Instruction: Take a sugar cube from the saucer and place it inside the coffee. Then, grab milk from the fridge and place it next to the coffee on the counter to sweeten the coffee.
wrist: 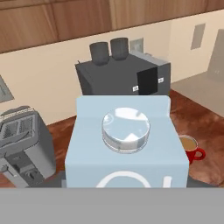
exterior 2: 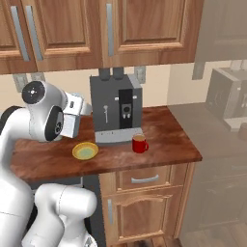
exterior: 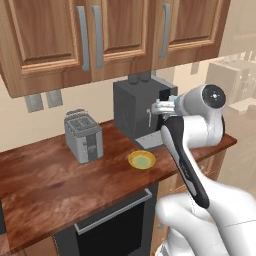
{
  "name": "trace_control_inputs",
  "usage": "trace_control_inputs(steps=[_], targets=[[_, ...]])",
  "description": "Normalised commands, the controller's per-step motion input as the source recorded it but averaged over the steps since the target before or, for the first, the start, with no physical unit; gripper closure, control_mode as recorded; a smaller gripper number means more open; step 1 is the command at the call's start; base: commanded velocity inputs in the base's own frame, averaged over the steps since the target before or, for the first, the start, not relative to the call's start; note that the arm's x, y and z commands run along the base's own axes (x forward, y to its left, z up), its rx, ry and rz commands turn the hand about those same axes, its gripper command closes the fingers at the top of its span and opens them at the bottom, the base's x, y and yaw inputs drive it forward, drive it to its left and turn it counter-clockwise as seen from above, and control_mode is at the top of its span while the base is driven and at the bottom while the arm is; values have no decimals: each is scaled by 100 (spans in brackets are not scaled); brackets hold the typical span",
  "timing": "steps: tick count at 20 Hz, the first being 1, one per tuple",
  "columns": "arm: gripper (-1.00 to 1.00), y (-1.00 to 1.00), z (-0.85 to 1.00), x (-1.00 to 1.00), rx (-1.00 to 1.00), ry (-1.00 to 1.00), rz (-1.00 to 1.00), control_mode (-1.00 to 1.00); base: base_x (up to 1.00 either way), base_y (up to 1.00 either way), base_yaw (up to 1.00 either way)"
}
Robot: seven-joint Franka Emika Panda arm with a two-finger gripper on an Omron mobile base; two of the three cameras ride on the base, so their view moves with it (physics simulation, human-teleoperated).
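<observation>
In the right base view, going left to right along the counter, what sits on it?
saucer → coffee machine → coffee. The coffee machine stands further back than the other two.

White arm [exterior: 187,150] bent high, wrist level, gripper [wrist: 124,186] clamped around the milk [wrist: 127,144]

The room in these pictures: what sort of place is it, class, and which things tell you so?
A rendered home kitchen, most likely: a wooden counter under wall cabinets, with a coffee machine, a toaster and a red mug of coffee.
</observation>
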Motion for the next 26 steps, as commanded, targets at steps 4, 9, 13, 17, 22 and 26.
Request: trace_control_inputs(steps=[4,9,13,17,22,26], targets=[[100,0,0,1,0,0,0,-100,0,0,0],[100,-3,-16,5,0,-5,21,-100,0,0,0],[100,-40,-24,5,0,-17,36,-100,0,0,0],[100,-58,-31,0,-1,-15,39,-100,0,0,0],[100,-56,-23,9,-1,-10,36,-100,0,0,0],[100,-30,-14,35,0,-2,24,-100,0,0,0]])
